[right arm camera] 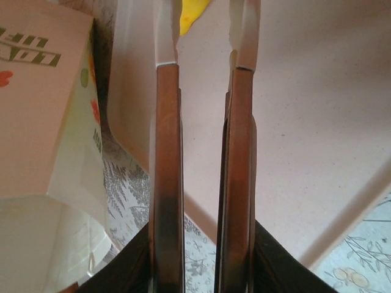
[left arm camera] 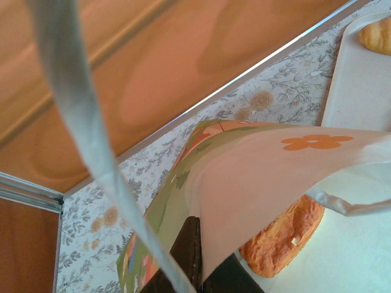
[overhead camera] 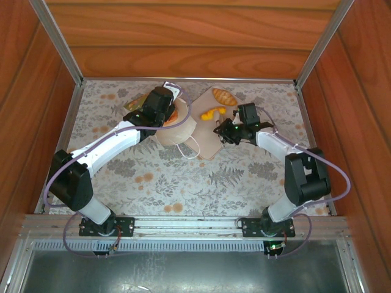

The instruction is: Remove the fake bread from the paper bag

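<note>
The paper bag (overhead camera: 178, 129) lies tipped at the pink tray's left edge, mouth toward the near side. My left gripper (overhead camera: 165, 117) is shut on its wall; in the left wrist view the dark fingers (left arm camera: 190, 253) pinch the printed paper bag (left arm camera: 275, 177). A golden croissant (left arm camera: 283, 243) lies just under the lifted bag wall. On the tray rest a braided roll (overhead camera: 224, 96) and a yellow-orange pastry (overhead camera: 212, 113). My right gripper (overhead camera: 221, 130) hovers open over the tray, nothing between its fingers (right arm camera: 166, 122); the yellow pastry (right arm camera: 192, 8) lies beyond its tips.
The flat pink tray (overhead camera: 211, 139) sits mid-table on the floral cloth. A white cord handle (overhead camera: 190, 148) loops out of the bag, and another (left arm camera: 79, 128) crosses the left wrist view. Wooden walls and metal rails enclose the table.
</note>
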Robot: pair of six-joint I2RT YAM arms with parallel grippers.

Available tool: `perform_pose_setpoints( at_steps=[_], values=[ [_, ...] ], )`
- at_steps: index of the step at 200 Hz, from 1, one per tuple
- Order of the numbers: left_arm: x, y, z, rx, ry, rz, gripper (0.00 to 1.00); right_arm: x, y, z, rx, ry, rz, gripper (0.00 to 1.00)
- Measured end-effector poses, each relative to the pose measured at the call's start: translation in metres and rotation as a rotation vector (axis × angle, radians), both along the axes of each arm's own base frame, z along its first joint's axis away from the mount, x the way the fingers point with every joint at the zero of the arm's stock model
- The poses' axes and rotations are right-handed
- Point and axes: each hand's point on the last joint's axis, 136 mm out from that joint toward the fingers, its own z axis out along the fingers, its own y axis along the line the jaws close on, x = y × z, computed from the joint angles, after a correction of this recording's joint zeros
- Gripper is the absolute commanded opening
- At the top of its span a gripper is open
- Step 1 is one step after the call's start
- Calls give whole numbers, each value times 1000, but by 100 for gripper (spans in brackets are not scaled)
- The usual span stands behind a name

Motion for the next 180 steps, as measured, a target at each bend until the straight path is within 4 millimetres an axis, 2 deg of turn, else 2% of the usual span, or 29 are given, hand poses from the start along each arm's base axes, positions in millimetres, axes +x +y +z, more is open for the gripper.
perform_pose_setpoints(
  at_steps=[45, 75, 124, 161, 180],
  values=[
    [0, 0, 0, 1, 0, -1, 0, 7, 7, -7, 57, 40, -38, 47],
    [0, 0, 0, 2, 0, -1, 0, 5, 9, -6, 77, 54, -34, 47],
    [0, 0, 0, 7, 0, -4, 0, -23, 1, -10, 68, 100, -31, 47],
    [0, 0, 0, 7, 0, -4, 0, -37, -3, 9, 67, 90, -19, 46],
    [0, 0, 0, 6, -1, -4, 0, -46, -6, 18, 60, 82, -3, 42]
  ],
)
